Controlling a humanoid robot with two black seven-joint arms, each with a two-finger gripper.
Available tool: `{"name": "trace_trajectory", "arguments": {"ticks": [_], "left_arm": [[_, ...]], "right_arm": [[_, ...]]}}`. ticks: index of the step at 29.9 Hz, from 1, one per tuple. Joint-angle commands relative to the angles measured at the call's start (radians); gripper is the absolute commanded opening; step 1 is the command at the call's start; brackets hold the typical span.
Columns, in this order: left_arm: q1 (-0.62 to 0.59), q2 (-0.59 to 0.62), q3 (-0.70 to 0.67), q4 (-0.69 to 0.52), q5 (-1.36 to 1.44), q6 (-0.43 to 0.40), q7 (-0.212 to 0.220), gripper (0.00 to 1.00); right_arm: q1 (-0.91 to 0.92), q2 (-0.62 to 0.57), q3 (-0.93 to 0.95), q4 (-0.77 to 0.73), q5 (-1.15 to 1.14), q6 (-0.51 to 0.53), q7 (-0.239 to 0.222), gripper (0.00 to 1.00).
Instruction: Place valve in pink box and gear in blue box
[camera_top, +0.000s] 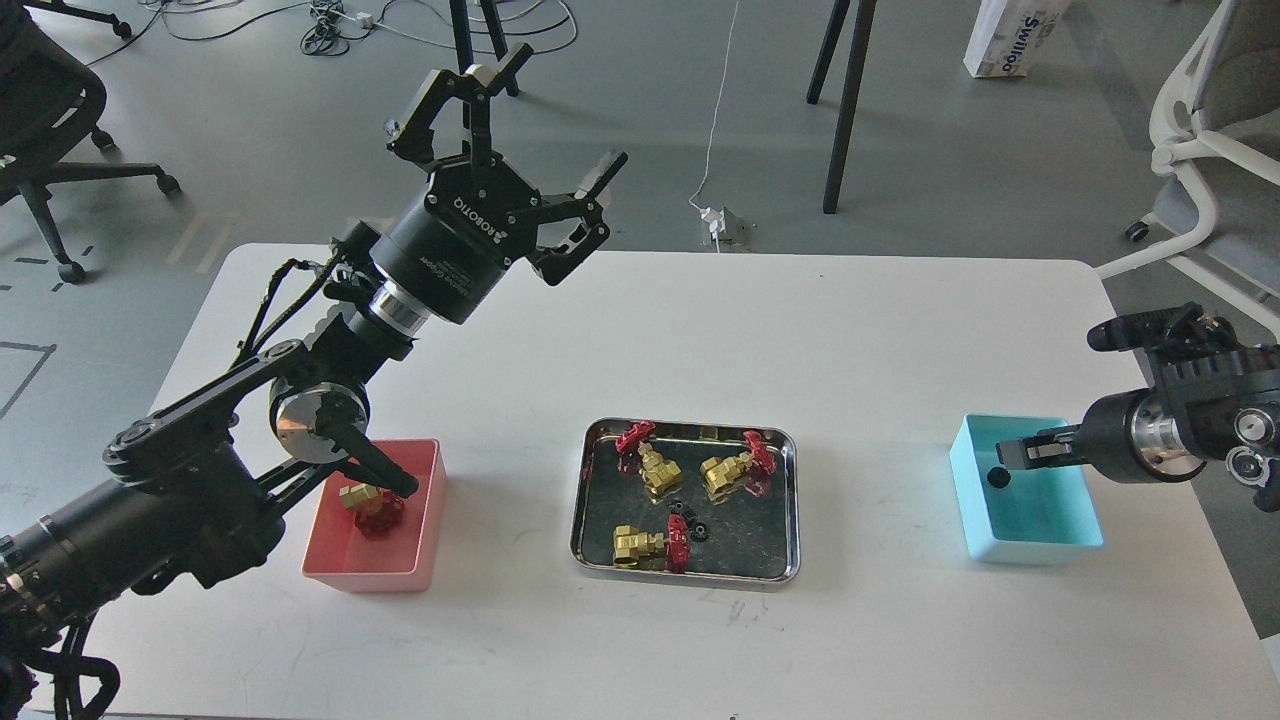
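One valve (368, 505) lies in the pink box (420, 545) at the front left. Three more valves (648, 468) (730, 472) (645, 545) lie in the steel tray (582, 500), with a few black gears (686, 517) between them. My left gripper (560, 110) is open and empty, raised high above the table's back left. My right gripper (1012, 453) hovers over the left end of the blue box (1050, 525), its fingers slightly apart. One gear (997, 477) shows just below its tip, inside the blue box and apart from the fingers.
The white table (860, 350) carries the pink box, the tray and the blue box in a row. My left arm's elbow (305, 425) hangs over the pink box's back edge. Chairs and tripod legs stand on the floor behind.
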Motion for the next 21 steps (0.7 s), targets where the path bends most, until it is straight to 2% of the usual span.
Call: {"name": "trace_trajectory", "arguments": {"ticks": [1, 4, 6, 9, 11, 13, 16, 18, 21], "left_arm": [[-0.026, 0.006, -0.010, 0.040, 0.000, 0.000, 0.000, 1.00], [-0.114, 0.006, -0.001, 0.120, -0.001, 0.000, 0.000, 1.00], [-0.185, 0.012, 0.011, 0.204, 0.000, 0.000, 0.000, 1.00], [-0.286, 0.007, 0.066, 0.325, -0.007, 0.000, 0.000, 1.00], [-0.361, 0.009, 0.097, 0.404, -0.018, 0.000, 0.000, 1.00], [-0.382, -0.011, 0.103, 0.499, -0.058, 0.000, 0.000, 1.00], [-0.353, -0.072, 0.099, 0.571, -0.148, 0.000, 0.000, 1.00], [-0.310, -0.096, 0.089, 0.564, -0.167, 0.000, 0.000, 1.00], [-0.291, -0.109, 0.074, 0.531, -0.167, 0.000, 0.000, 1.00]], "right_arm": [[0.000, -0.001, 0.124, -0.016, 0.079, -0.008, 0.002, 1.00], [-0.005, 0.015, 0.343, -0.076, 0.360, -0.052, 0.010, 1.00], [-0.014, 0.056, 0.466, -0.112, 0.647, -0.064, 0.030, 1.00], [-0.034, 0.090, 0.570, -0.200, 1.049, -0.048, 0.118, 1.00], [-0.060, 0.093, 0.577, -0.239, 1.234, 0.021, 0.218, 1.00], [-0.095, 0.120, 0.587, -0.266, 1.352, 0.088, 0.316, 1.00], [-0.126, 0.198, 0.607, -0.332, 1.453, 0.088, 0.439, 1.00], [-0.138, 0.225, 0.632, -0.363, 1.477, 0.088, 0.471, 1.00], [-0.151, 0.240, 0.676, -0.368, 1.478, 0.088, 0.478, 1.00]]}}
